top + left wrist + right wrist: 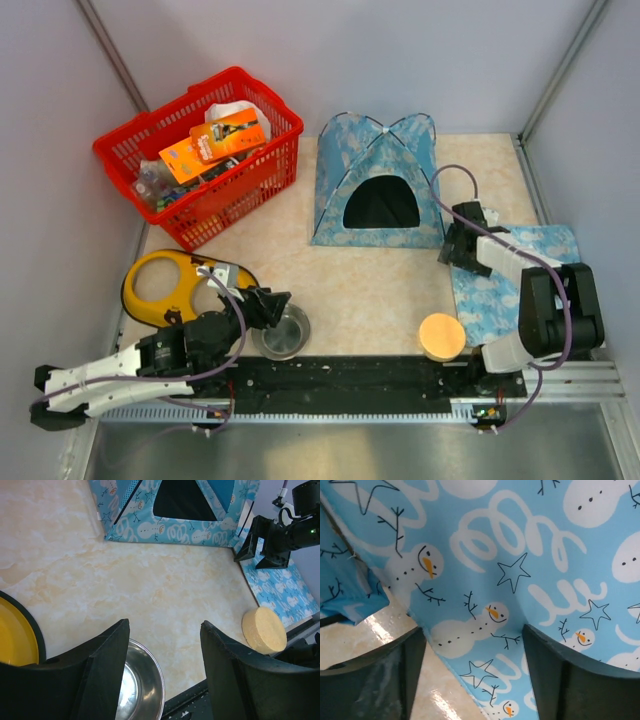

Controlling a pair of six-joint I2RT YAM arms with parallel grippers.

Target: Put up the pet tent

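Observation:
The pet tent (378, 185), light blue with white snowman print and an arched dark doorway, stands upright at the table's back middle. It also shows in the left wrist view (175, 520). My right gripper (455, 246) is open just right of the tent's front corner, over the back-left edge of the flat blue mat (485, 300). In the right wrist view the mat's edge (480, 615) lies between my spread fingers (472, 647), with a bit of tent fabric (345, 595) at the left. My left gripper (280, 303) is open and empty above a steel bowl (283, 332).
A red basket (205, 150) full of packets stands at the back left. A yellow and black ring-shaped object (160, 285) lies at the front left. A round tan disc (441, 336) sits by the front rail. Grey walls close in the sides.

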